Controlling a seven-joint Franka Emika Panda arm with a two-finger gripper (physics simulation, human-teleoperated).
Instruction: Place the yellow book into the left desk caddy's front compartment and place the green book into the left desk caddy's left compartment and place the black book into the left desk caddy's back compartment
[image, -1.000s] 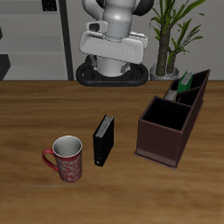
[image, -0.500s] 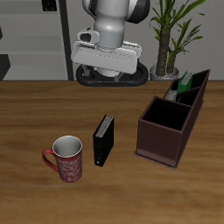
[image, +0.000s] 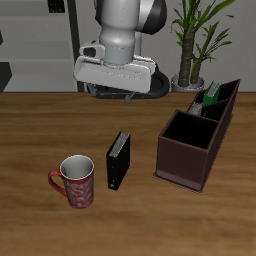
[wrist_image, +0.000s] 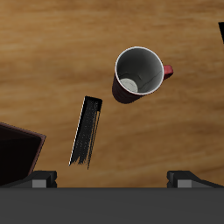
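Note:
The black book (image: 118, 160) stands upright on the table between the mug and the desk caddy (image: 190, 150); it also shows in the wrist view (wrist_image: 86, 131). The green book (image: 212, 96) stands in a small section at the caddy's far end. I cannot make out the yellow book. My gripper (image: 115, 90) hangs high above the table, behind the black book, open and empty. In the wrist view its fingertips (wrist_image: 44, 179) stand wide apart around the gripper's middle (wrist_image: 114, 179). A corner of the caddy (wrist_image: 16, 153) also shows there.
A red patterned mug (image: 75, 182) stands near the table's front edge beside the black book, and shows in the wrist view (wrist_image: 138, 74). A potted plant (image: 190, 40) stands behind the caddy. The robot's base (image: 125, 85) is at the table's back.
The arm has lowered and swung the hand forward, toward the mug's side of the table. The books, mug and caddy have not moved.

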